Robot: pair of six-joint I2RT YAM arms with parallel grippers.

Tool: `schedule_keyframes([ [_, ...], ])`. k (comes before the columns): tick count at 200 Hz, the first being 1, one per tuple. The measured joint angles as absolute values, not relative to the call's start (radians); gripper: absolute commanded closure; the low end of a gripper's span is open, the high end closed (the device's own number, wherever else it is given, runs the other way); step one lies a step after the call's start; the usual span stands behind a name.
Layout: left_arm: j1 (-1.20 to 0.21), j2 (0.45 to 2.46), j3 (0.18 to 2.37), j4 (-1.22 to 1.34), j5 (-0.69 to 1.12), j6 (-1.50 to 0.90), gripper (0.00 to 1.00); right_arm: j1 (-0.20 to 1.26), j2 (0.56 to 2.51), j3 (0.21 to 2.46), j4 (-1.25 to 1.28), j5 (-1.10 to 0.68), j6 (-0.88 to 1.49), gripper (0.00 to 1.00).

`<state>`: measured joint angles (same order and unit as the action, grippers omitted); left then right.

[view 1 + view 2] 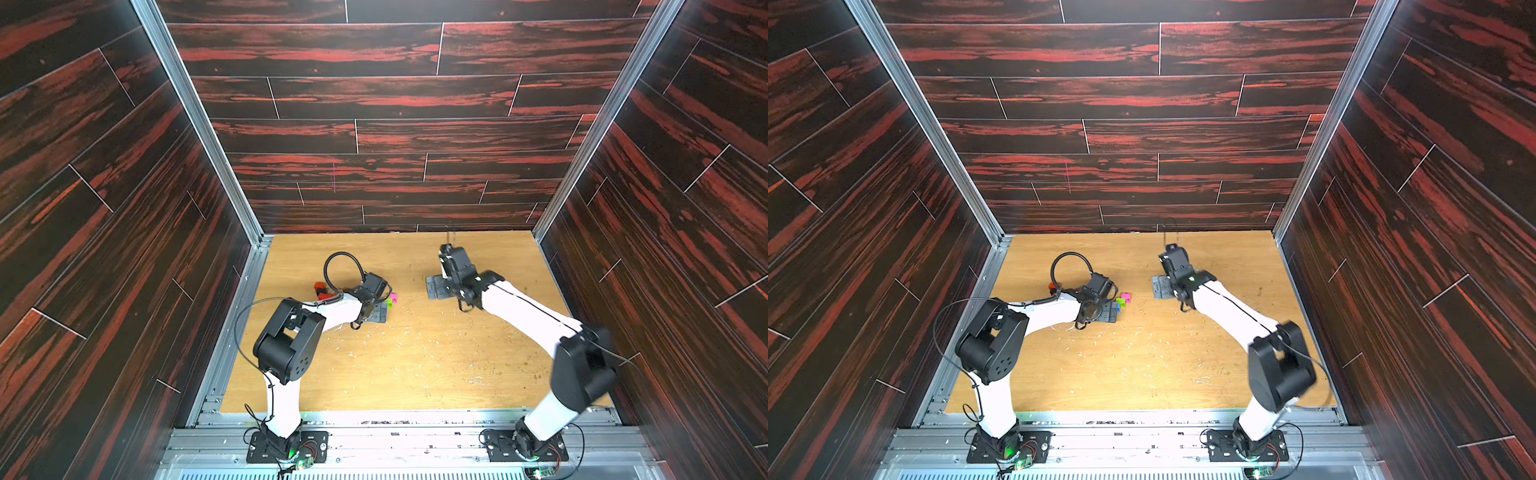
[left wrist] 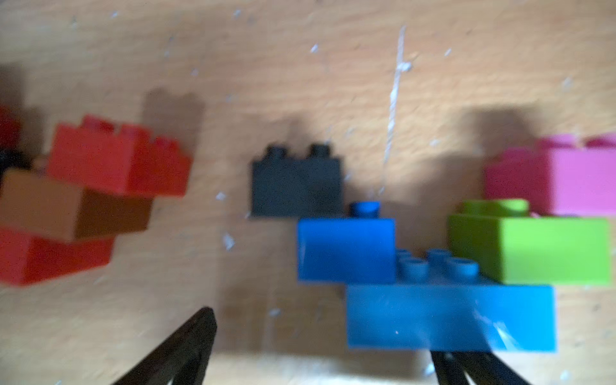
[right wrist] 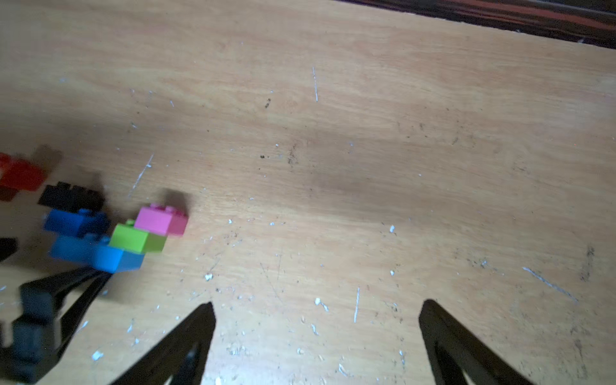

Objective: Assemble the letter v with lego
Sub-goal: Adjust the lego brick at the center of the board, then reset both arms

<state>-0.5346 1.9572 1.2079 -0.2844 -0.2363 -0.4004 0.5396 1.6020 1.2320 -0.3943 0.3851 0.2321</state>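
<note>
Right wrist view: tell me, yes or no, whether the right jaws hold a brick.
No: the right gripper is open, with only bare table between its jaws.

The lego (image 2: 346, 250) is red, brown, black, blue, green, pink; the table (image 3: 333, 133) pale woodgrain.

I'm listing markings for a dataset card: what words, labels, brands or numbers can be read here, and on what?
No text can be read anywhere.
Studs of the light blue brick and the black brick: too blurred to show any logo.
Table and wall panels: no writing visible.
</note>
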Motion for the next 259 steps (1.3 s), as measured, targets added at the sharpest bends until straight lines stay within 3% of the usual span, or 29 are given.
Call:
schedule_keyframes([
  [57,-0.570,1.895,1.133,-0.233,-0.232,-0.408,0.00,0.352,1.312,0.904,-0.190,0.308,0.256,0.02],
  [89,-0.585,1.634,1.017,-0.213,-0.257,-0.404,0.00,0.340,1.233,0.793,-0.096,0.357,0.191,0.01],
  [123,-0.568,1.296,0.908,-0.085,-0.426,-0.335,0.00,0.229,1.149,0.677,0.020,0.393,0.151,0.01],
  [166,-0.406,1.023,0.614,0.135,-0.630,-0.169,0.00,0.058,1.114,0.494,0.203,0.404,0.152,0.01],
  [215,-0.186,1.011,0.371,0.355,-0.689,-0.079,0.00,0.022,1.100,0.212,0.555,0.423,0.108,0.01],
  [259,-0.068,1.235,0.364,0.564,-0.596,-0.083,0.00,0.018,1.260,0.205,0.830,0.427,0.058,0.02],
])
